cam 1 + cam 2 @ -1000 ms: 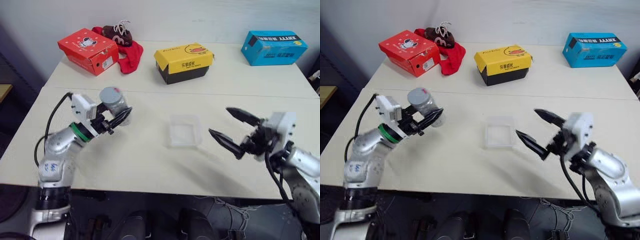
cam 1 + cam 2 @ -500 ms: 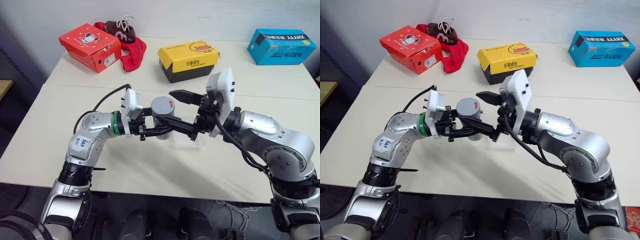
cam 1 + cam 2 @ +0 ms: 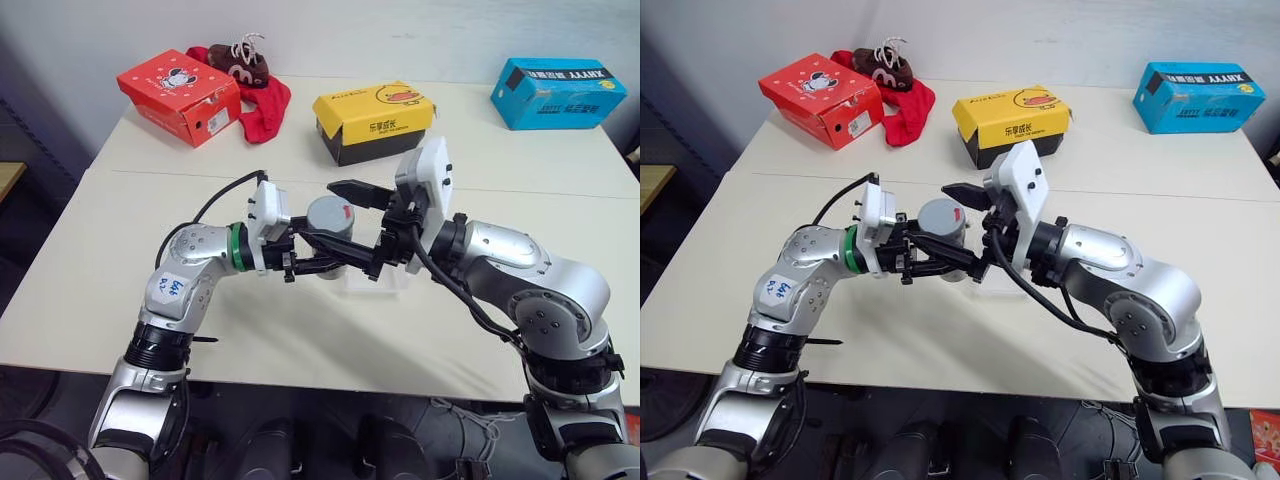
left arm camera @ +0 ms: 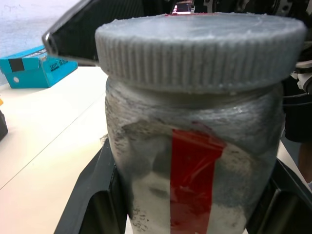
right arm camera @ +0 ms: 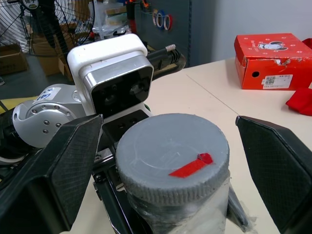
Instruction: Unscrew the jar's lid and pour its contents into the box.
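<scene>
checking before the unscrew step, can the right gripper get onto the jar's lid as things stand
Probably yes. The right gripper is open, its fingers standing either side of the lid with nothing between. The left gripper holds the jar lower, on its body.

Both arms are silver-grey metal with rounded joints; the left arm wears a green ring at the wrist and small white stickers with blue writing. Each wrist carries a white camera block, black cables loop alongside, and the fingers are black and pointed
</scene>
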